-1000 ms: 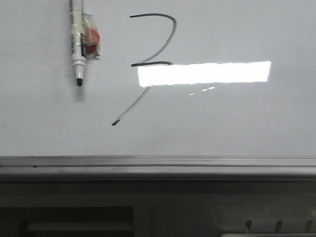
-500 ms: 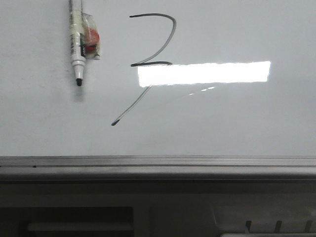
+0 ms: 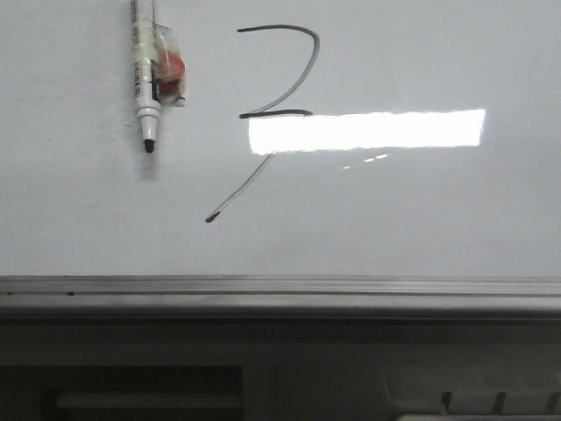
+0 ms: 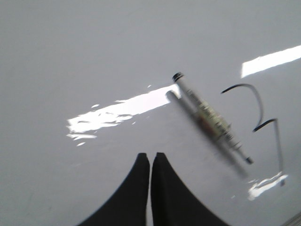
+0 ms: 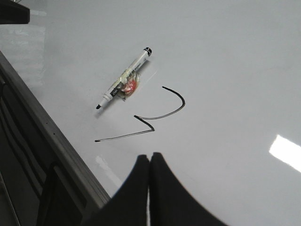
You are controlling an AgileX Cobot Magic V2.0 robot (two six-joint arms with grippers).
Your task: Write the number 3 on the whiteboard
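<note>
The whiteboard (image 3: pixel 421 219) fills most of the front view. The number 3 (image 3: pixel 302 70) is a thin black stroke on it with a curved top, a short middle bar and a faint diagonal tail; it also shows in the left wrist view (image 4: pixel 259 106) and the right wrist view (image 5: pixel 160 115). A marker (image 3: pixel 144 79) with its black tip bare and a red tag taped to it lies on the board beside the number, free of both grippers; it also shows in both wrist views (image 4: pixel 211 120) (image 5: pixel 123 84). My left gripper (image 4: pixel 150 155) and my right gripper (image 5: pixel 150 156) are both shut and empty above the board.
A grey metal ledge (image 3: pixel 280 294) runs along the board's lower edge, with dark framework below it. It also shows in the right wrist view (image 5: pixel 51 136). A bright rectangular light reflection (image 3: pixel 368 132) lies across the number's tail.
The front view has shifted slightly: the marker and the number sit a little further right. Nothing was taken hold of or let go.
</note>
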